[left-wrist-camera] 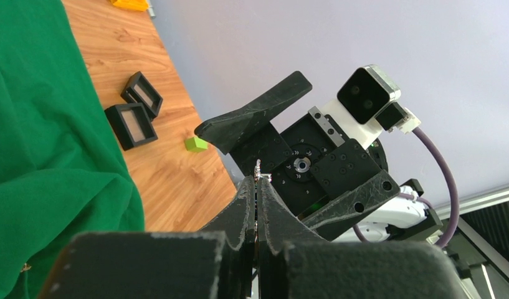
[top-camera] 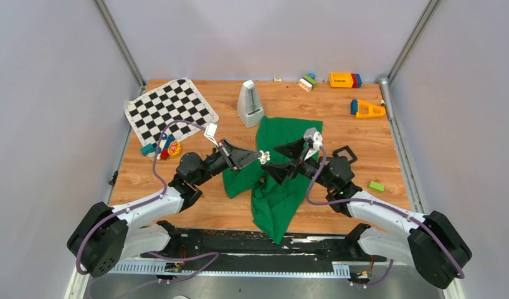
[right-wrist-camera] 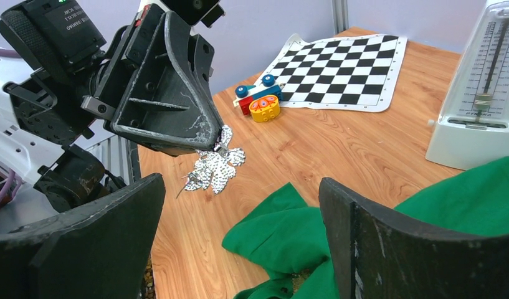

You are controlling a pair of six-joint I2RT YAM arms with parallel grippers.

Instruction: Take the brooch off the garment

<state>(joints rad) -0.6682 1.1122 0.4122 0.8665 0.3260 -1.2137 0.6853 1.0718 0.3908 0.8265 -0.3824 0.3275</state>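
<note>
- Two arms meet over mid-bench. Nearest their bases, the garment point(top-camera: 273, 199) lies crumpled, its lower corner trailing to the near edge of the bench point(top-camera: 370, 143).
- State of the left end effector point(left-wrist-camera: 258, 180): fingers pressed together, pinching the brooch point(right-wrist-camera: 215, 169) by its upper end. Nothing else held.
- State of the right end effector point(right-wrist-camera: 242, 184): jaws spread wide, empty, facing the left one with the brooch just in front of it.
- Brooch as seen: a small silver glittering cluster, no red on it. It hangs below the left fingertips, in the air. From the top view it sits over the cloth's left fold. The right wrist view shows a clear gap between it and the green cloth.
- Orientation: the long axis slants from the pinched upper end down and to the left in the right wrist view, with the glittering face turned toward that camera. A thin pin seems to stick out at the low end, but it is too small to be sure.
- Progress, judged: detachment looks done, since no cloth lifts with the piece. Left to do: carry it clear and set it on the bench.
- Farther out: black square frame point(top-camera: 345, 152), green block point(top-camera: 377, 185), metronome point(top-camera: 249, 104), chequered mat point(top-camera: 171, 109).
</note>
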